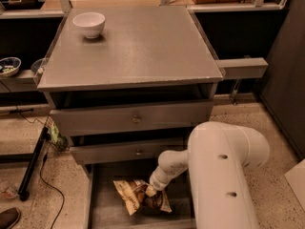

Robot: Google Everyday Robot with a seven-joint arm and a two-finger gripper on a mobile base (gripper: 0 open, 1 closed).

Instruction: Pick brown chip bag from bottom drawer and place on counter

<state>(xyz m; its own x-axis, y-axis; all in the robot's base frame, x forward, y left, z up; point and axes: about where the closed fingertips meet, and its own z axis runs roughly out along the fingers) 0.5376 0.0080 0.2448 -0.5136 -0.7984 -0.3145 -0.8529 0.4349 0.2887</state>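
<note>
— Where is the chip bag?

— In the bottom drawer, which is pulled out. The bag is partly lifted off the grey floor, a little right of the middle, crumpled, its tan end to the left and its dark printed part to the right.

— And the gripper?

— Low in the drawer, its tip right on top of the bag, about at the middle. The bag shows on both sides of it. Whether it is closed on the bag or only resting there, I cannot tell.

— How is the arm set?

— A thick white link fills the lower right and rises up to a rounded elbow. From there a slimmer white wrist slopes down and to the left, into the drawer, ending at the bag.

— What is above?

— Two more drawers, each with a small round knob. The middle drawer sticks out slightly; the top drawer sits further back under the counter. The counter is flat and grey, with a white bowl at its far left corner, well apart from the arm.
</note>
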